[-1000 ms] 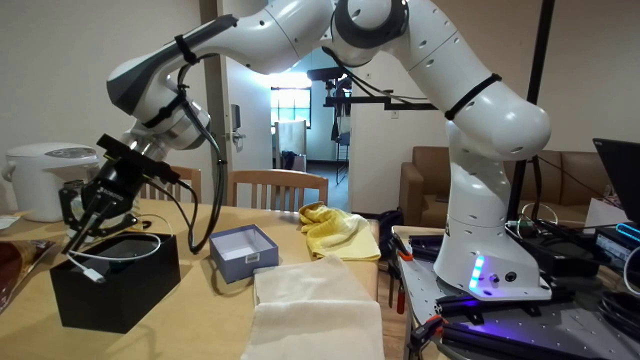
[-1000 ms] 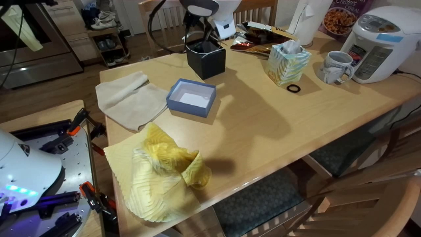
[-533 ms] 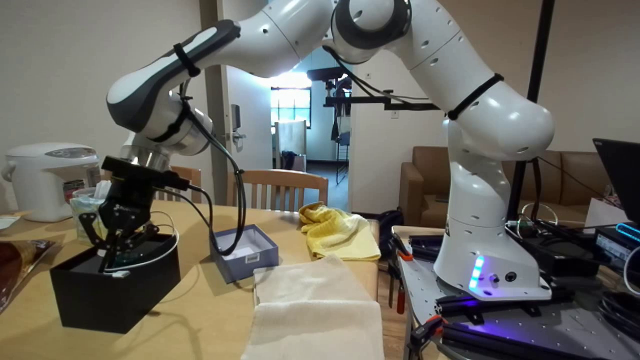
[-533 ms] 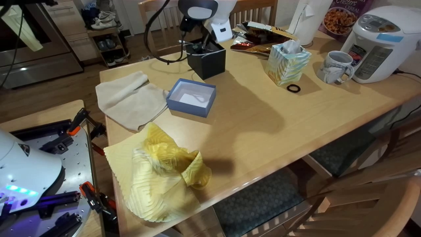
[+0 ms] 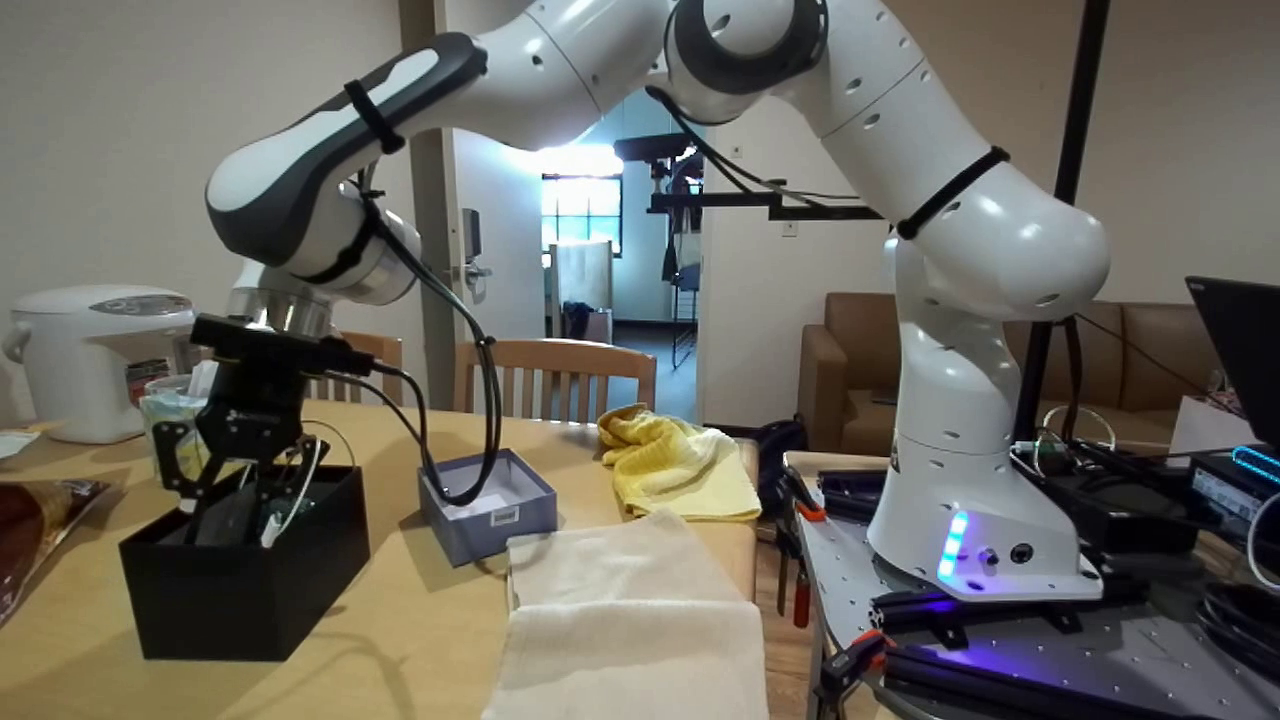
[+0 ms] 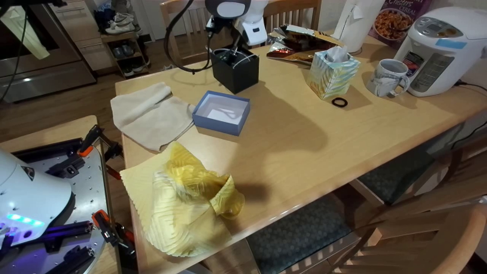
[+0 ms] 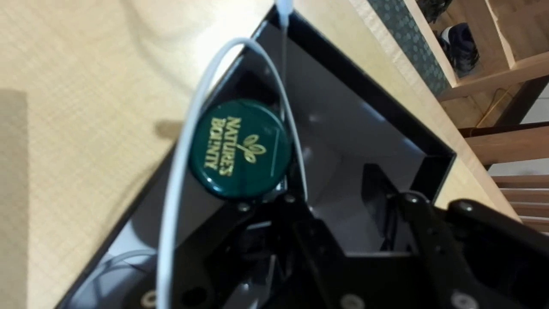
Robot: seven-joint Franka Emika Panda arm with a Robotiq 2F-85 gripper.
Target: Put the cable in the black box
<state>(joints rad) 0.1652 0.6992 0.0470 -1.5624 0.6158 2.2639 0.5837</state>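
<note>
Admittedly, my fingers (image 7: 377, 191) stand parted at the mouth of the black box (image 5: 205, 610) with the cable (image 7: 182, 146) arching above a green lid (image 7: 242, 148) inside it, but since that loop rises past the rim, lifting could snag it and drag it out.

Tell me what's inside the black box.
The wrist view looks into the black box: a green Nature's Bounty cap shows, with part of the white cable arching over it. Whatever lies beneath the cap or behind the gripper is hidden.
</note>
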